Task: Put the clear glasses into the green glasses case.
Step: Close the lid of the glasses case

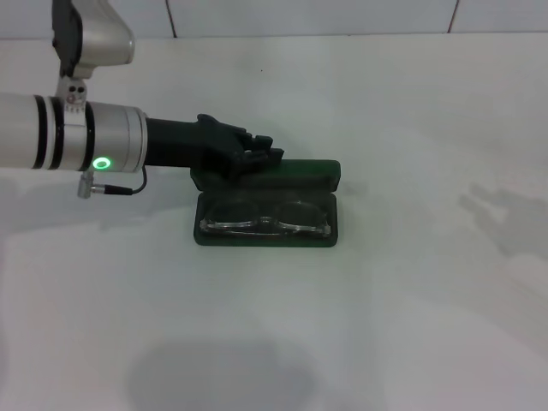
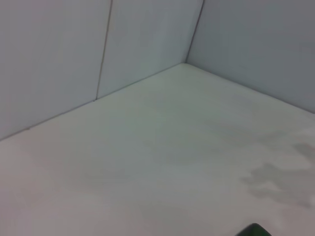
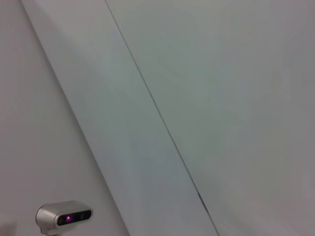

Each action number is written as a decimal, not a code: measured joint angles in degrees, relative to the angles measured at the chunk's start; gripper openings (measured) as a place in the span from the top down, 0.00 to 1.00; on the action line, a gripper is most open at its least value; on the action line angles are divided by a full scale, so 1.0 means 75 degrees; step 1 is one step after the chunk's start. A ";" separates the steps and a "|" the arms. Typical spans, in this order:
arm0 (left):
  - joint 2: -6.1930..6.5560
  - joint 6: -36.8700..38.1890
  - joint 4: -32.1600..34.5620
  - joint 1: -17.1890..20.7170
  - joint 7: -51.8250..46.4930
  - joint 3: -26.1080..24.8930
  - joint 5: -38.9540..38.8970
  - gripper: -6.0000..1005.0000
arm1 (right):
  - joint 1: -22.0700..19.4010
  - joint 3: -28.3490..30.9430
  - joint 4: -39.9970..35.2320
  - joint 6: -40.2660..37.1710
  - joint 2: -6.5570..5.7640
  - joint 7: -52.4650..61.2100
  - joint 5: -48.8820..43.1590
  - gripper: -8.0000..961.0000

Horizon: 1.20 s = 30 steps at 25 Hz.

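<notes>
The green glasses case (image 1: 305,176) lies open in the middle of the white table, its lid tipped back on the far side. The clear glasses (image 1: 265,225) rest inside the near half of the case, folded, lens along the front. My left gripper (image 1: 264,152) reaches in from the left and sits at the left part of the lid's far edge, touching or just above it. A dark green corner of the case (image 2: 254,230) shows in the left wrist view. My right gripper is out of view.
White table (image 1: 411,325) all around the case, with white wall panels (image 1: 308,17) behind it. The right wrist view shows only wall panels and a small silver camera unit (image 3: 64,217).
</notes>
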 joint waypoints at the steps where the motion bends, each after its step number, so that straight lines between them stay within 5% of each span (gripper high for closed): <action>1: 0.0001 0.0038 0.0003 0.0020 0.0000 0.0000 0.0001 0.69 | 0.0001 0.0000 0.0001 -0.0002 0.0000 -0.0001 0.0001 0.71; 14: -0.0016 0.0328 0.0009 0.0196 0.0048 0.0008 0.0170 0.67 | 0.0002 -0.0059 0.0020 -0.0039 0.0000 -0.0006 0.0003 0.70; 30: -0.0191 0.1205 0.0331 0.0990 0.0613 0.0126 0.0197 0.64 | 0.0051 -0.0131 0.0148 -0.0181 0.0013 -0.0018 0.0003 0.69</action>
